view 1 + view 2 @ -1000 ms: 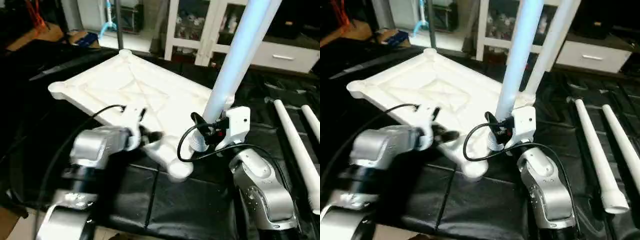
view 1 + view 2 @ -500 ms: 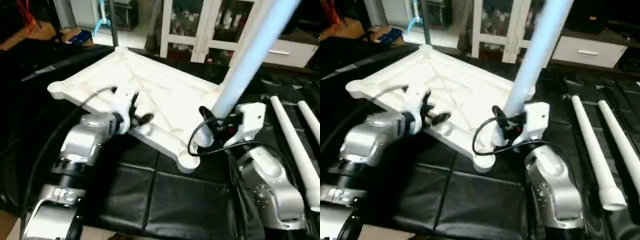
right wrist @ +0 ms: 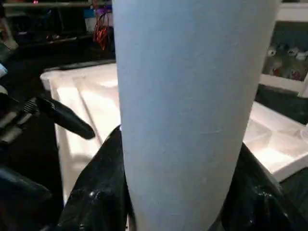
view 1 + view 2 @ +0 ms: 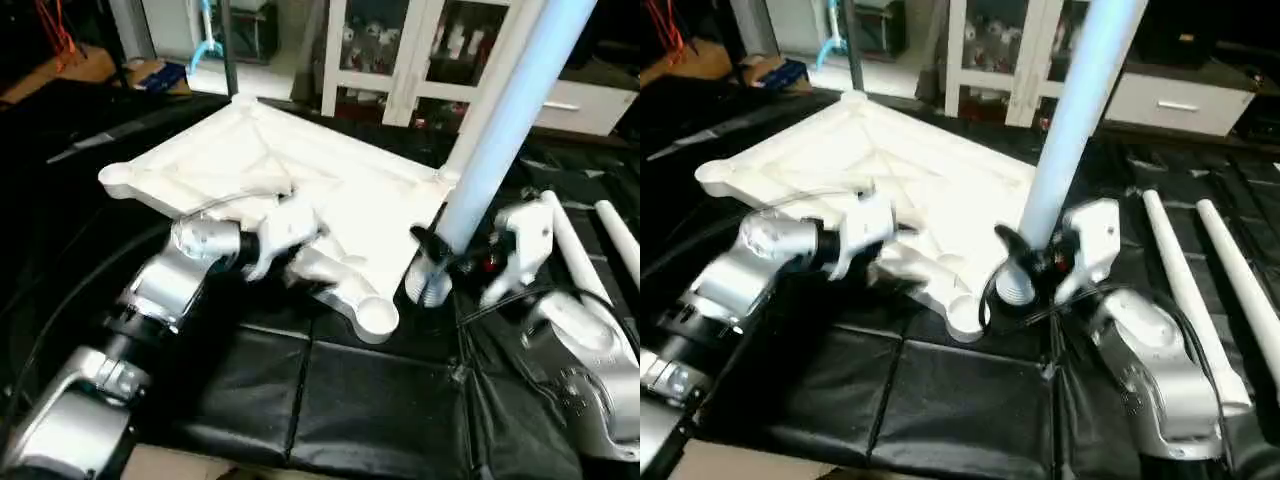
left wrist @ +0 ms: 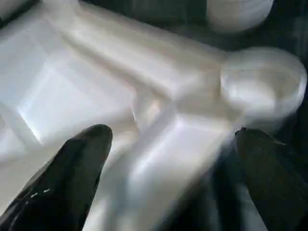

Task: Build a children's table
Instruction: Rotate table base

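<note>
The children's table top (image 4: 270,165) lies upside down on the black mat, ribs up. My left gripper (image 5: 168,159) is open at its near edge. Its black fingers (image 5: 72,178) stand wide apart on either side of the rim, just short of the near corner socket (image 4: 376,317). My right gripper (image 4: 455,262) is shut on a long white leg (image 4: 500,120) that stands nearly upright, leaning right. The leg's ribbed lower end (image 4: 430,287) hangs just right of that socket. In the right wrist view the leg (image 3: 187,106) stands between the two fingers (image 3: 96,192).
Two more white legs (image 4: 590,290) (image 4: 622,240) lie side by side on the mat at the right. A white glass-door cabinet (image 4: 400,50) and a black pole (image 4: 228,50) stand behind the table top. The black mat (image 4: 330,400) stretches to the near edge.
My left gripper has slid along the near edge toward the corner socket and its fingers have spread wider. The right arm still holds the leg. The camera has barely shifted.
</note>
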{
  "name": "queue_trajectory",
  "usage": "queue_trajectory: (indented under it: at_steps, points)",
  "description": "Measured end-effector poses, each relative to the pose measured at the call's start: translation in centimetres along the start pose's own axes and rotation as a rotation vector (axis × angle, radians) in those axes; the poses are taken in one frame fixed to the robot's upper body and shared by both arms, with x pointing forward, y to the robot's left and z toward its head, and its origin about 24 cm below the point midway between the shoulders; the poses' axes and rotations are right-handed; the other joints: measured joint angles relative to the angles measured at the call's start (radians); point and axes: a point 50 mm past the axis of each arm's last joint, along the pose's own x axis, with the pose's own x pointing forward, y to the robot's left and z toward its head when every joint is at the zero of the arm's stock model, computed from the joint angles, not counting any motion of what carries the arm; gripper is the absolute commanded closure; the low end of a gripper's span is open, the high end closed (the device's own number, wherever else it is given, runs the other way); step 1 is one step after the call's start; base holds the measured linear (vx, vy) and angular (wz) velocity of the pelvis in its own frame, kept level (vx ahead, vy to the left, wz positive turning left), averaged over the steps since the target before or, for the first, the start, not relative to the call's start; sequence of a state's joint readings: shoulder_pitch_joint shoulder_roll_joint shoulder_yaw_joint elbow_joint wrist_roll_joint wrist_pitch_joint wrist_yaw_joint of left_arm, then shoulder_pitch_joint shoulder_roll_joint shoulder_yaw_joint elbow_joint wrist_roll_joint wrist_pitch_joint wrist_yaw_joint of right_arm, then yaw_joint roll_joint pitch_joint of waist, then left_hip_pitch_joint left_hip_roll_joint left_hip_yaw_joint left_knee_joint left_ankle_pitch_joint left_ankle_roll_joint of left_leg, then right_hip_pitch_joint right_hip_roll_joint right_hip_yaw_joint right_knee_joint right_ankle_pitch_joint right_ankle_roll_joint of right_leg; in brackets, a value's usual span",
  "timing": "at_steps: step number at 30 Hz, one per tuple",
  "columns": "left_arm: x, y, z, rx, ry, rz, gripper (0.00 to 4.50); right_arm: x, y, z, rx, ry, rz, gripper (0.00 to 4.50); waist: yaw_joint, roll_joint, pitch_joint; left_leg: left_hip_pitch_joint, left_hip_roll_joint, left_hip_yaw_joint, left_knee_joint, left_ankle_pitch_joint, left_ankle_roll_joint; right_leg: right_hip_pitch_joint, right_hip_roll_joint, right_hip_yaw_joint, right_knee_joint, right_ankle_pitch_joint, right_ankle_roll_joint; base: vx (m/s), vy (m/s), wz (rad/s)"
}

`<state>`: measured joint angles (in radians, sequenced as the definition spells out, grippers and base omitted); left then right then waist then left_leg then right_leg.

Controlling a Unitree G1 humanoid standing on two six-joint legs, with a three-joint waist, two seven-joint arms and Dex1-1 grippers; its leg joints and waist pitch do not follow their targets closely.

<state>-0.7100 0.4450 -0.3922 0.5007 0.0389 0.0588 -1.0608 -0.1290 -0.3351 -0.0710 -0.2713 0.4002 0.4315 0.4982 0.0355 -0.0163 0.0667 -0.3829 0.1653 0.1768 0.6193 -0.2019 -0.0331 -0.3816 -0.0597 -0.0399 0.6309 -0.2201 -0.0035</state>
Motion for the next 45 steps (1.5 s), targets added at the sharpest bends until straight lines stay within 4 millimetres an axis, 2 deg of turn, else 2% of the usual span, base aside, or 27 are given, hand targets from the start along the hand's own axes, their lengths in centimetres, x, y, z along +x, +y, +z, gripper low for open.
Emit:
queue_trajectory:
  at_steps: [3,6,9,11,15,16,20,21,28,30,33,35,45]
  points:
    - [-0.2,-0.1,-1.3,0.034,0.090,-0.043,0.02,-0.3,0.1,-0.2,0.010,0.009,0.004,2.67,-0.002,0.001,0.000,0.000,0.000,0.000,0.000,0.000,0.000,0.000,0.000,0.000,0.000,0.000,-0.001,0.000,0.000,0.00]
    - [-0.4,-0.3,-2.5,0.033,0.143,-0.069,0.02,-0.5,0.2,0.0,0.004,0.006,0.011,2.67,-0.001,0.006,-0.001,0.000,0.000,0.000,0.000,0.000,-0.001,0.000,0.000,0.000,0.000,0.001,-0.002,0.000,0.000,0.00]
    - [-0.2,0.4,-2.4,0.047,0.140,-0.054,0.02,-0.6,0.2,-0.1,0.006,0.011,0.010,2.67,0.005,0.008,-0.001,0.000,0.001,0.000,0.000,0.001,-0.001,0.000,0.000,-0.001,0.000,0.002,-0.003,0.000,0.000,0.00]
    - [0.2,0.8,-2.2,0.046,0.123,-0.046,0.30,-0.7,0.2,-0.2,0.008,0.016,0.008,2.67,0.008,0.010,-0.002,0.000,0.001,0.001,0.000,0.001,0.000,0.000,-0.001,0.000,0.000,0.002,-0.003,0.000,0.000,0.00]
    - [0.8,0.9,-2.0,0.053,0.112,-0.056,0.53,-0.7,0.4,-0.2,0.007,0.017,0.012,2.67,0.008,0.011,-0.002,0.001,0.001,0.002,0.000,0.003,0.002,0.000,-0.001,0.000,0.000,0.002,-0.004,0.000,0.000,0.00]
    - [0.8,1.0,-2.2,0.054,0.119,-0.055,0.75,-0.7,0.3,-0.2,0.005,0.018,0.012,2.67,0.006,0.011,-0.002,0.001,0.001,0.002,0.000,0.003,0.002,0.000,-0.001,0.000,0.001,0.002,-0.004,0.000,0.000,0.00]
    - [0.8,1.2,-2.3,0.086,0.141,-0.048,0.92,-0.7,0.3,-0.2,-0.003,0.024,0.013,2.67,0.006,0.012,-0.003,0.000,0.001,0.002,0.000,0.003,0.002,0.000,-0.001,-0.001,0.001,0.002,-0.004,0.000,0.000,0.00]
    - [0.9,1.3,-2.3,0.110,0.154,-0.052,1.18,-0.7,0.3,-0.2,-0.003,0.024,0.016,2.67,0.006,0.012,-0.003,0.000,0.001,0.002,0.000,0.004,0.003,0.000,-0.001,-0.001,0.001,0.002,-0.004,0.000,0.000,0.00]
    - [1.3,1.1,-2.4,0.159,0.177,-0.097,1.75,-0.6,0.6,-0.3,-0.003,0.031,0.034,2.67,0.011,0.012,-0.003,0.000,0.001,0.002,0.000,0.004,0.004,0.000,-0.001,-0.001,0.001,0.002,-0.004,0.000,0.000,0.00]
    - [1.4,1.1,-2.3,0.159,0.170,-0.106,2.04,-0.6,0.6,-0.3,-0.003,0.031,0.033,2.67,0.012,0.012,-0.003,0.000,0.001,0.002,0.000,0.004,0.004,0.000,-0.001,-0.001,0.001,0.002,-0.004,0.000,0.000,0.00]
    - [1.5,1.1,-2.2,0.151,0.160,-0.111,2.09,-0.5,0.7,-0.4,-0.003,0.031,0.037,2.67,0.016,0.012,-0.003,0.001,0.001,0.002,0.000,0.004,0.004,0.000,-0.001,-0.001,0.001,0.002,-0.004,0.000,0.000,0.00]
    - [1.5,1.1,-2.1,0.150,0.158,-0.114,2.37,-0.5,0.8,-0.4,-0.003,0.033,0.041,2.67,0.017,0.012,-0.003,0.001,0.001,0.002,0.000,0.004,0.004,0.000,-0.001,-0.001,0.001,0.002,-0.004,0.000,0.000,0.00]
    - [1.3,1.2,-2.0,0.223,0.178,-0.140,3.13,-0.4,0.9,-0.5,-0.020,0.041,0.042,2.67,0.015,0.012,-0.003,0.001,0.001,0.002,0.000,0.004,0.005,0.000,-0.001,-0.001,0.001,0.002,-0.004,0.000,0.000,0.00]
